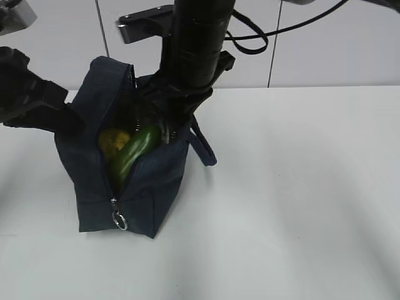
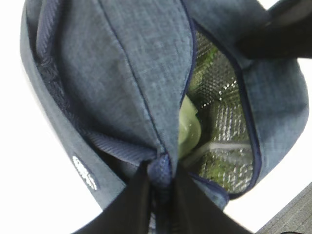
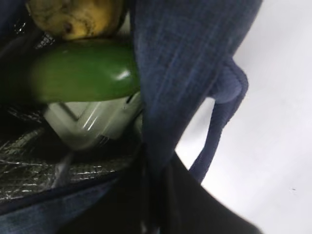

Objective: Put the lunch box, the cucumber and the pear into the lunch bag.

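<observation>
Lunch bag (image 1: 94,156): one, dark navy, stood on the white table (image 1: 300,187) left of centre, its top zipper undone and the mouth pulled wide.
Ring pull (image 1: 119,220): one, silver, hung at the near low end of the zipper.
Handles: one padded loop handle (image 1: 204,147) showed in the exterior view, draped down the bag's right side; a second could not be made out.
Cucumber (image 1: 132,154): one, dark green, lay inside the bag, slanting up toward the opening, on top of the lunch box.
Pear (image 1: 113,140): one, yellow, inside the bag, touching the cucumber on its left side.
Lunch box (image 3: 92,124): one, pale green lid visible, inside the bag beneath the cucumber, against the silver lining (image 3: 34,170).
Left gripper (image 2: 160,187): fingers were closed together on the fabric edge of the bag at its left side, holding that side of the mouth.
Right gripper (image 3: 153,195): fingers were pinched on the opposite rim of the bag, next to the handle.
Arms: two, one at each side of the opening.
</observation>
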Motion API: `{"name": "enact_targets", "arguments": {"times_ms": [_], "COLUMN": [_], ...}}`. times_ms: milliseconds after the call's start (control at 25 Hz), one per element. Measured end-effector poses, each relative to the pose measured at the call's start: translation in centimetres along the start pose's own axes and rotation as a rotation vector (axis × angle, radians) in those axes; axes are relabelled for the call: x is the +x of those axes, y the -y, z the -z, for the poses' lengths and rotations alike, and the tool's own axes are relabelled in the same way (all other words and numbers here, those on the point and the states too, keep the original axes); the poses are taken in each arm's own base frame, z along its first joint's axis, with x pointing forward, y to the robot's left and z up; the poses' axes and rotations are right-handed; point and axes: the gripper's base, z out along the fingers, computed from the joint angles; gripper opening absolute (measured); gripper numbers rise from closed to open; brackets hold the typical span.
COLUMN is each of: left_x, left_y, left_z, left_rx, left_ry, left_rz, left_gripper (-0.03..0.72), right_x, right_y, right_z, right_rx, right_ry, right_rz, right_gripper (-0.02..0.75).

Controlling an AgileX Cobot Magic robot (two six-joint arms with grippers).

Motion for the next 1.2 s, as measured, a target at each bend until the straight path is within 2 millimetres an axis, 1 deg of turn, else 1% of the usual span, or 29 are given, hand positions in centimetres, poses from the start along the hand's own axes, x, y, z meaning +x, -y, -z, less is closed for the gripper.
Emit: {"name": "enact_targets", "arguments": {"times_ms": [160, 240, 400, 520, 680, 840, 920, 1200], "left_x": [-0.9, -1.2, -1.3, -1.4, -1.5, -1.6, -1.6, -2.1], "left_y": [0.0, 0.0, -0.1, 0.6, 1.5, 1.4, 1.4, 1.4], "left_z": [-0.4, -0.6, -1.5, -2.2, -3.3, -3.9, -4.2, -4.1], "left_rx": [0.014, 0.023, 0.032, 0.049, 0.063, 0.068, 0.072, 0.074], "left_ry": [0.008, 0.012, -0.009, -0.024, -0.028, -0.031, -0.037, -0.022], "left_rz": [0.009, 0.016, 0.027, 0.007, -0.015, -0.004, 0.002, 0.0], "left_gripper": [0.018, 0.018, 0.018, 0.018, 0.018, 0.018, 0.018, 0.017], "right_x": [0.2, 0.3, 0.3, 0.4, 0.5, 0.6, 0.7, 0.8], "right_y": [1.9, 2.4, 3.0, 3.2, 4.0, 5.0, 5.1, 5.6], "right_z": [0.6, 0.6, 0.7, 0.7, 0.8, 0.8, 1.0, 1.6], "right_rx": [0.02, 0.03, 0.035, 0.037, 0.043, 0.051, 0.053, 0.057], "right_ry": [0.008, 0.008, 0.009, 0.009, 0.008, 0.008, 0.012, 0.022], "right_rz": [-0.037, -0.039, -0.04, -0.043, -0.057, -0.072, -0.074, -0.07], "right_gripper": [0.004, 0.004, 0.004, 0.004, 0.004, 0.004, 0.004, 0.004]}}
